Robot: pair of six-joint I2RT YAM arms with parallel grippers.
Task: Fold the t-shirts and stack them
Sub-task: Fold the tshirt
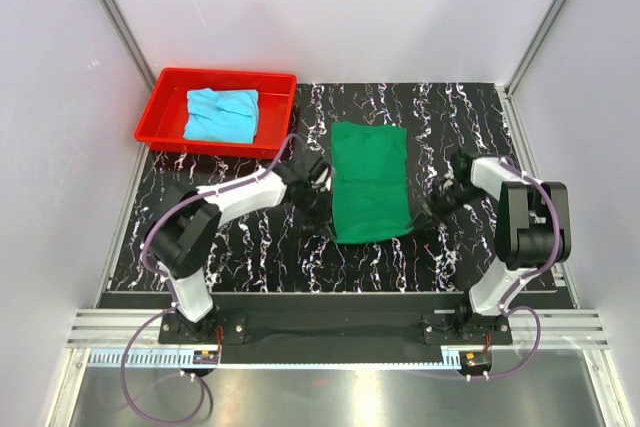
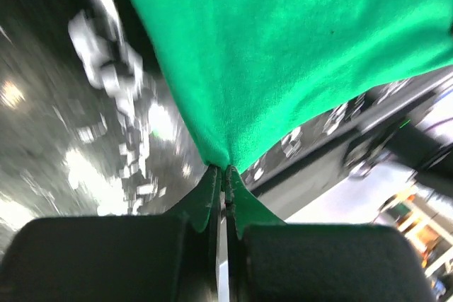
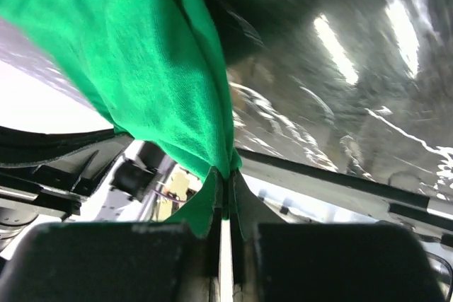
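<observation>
The dark green t-shirt (image 1: 370, 182) lies as a long folded strip in the middle of the black marbled table. My left gripper (image 1: 322, 185) is shut on its left edge, and the left wrist view shows green cloth (image 2: 283, 47) pinched between the fingertips (image 2: 225, 172). My right gripper (image 1: 428, 209) is shut on its right edge near the front corner, with the cloth (image 3: 141, 54) hanging from the closed tips (image 3: 228, 175). The light cyan-blue t-shirt (image 1: 222, 114) lies folded in the red tray (image 1: 160, 107) at the back left.
Grey walls and metal frame posts close in the table on the left, back and right. The arm bases stand on a rail at the near edge (image 1: 330, 327).
</observation>
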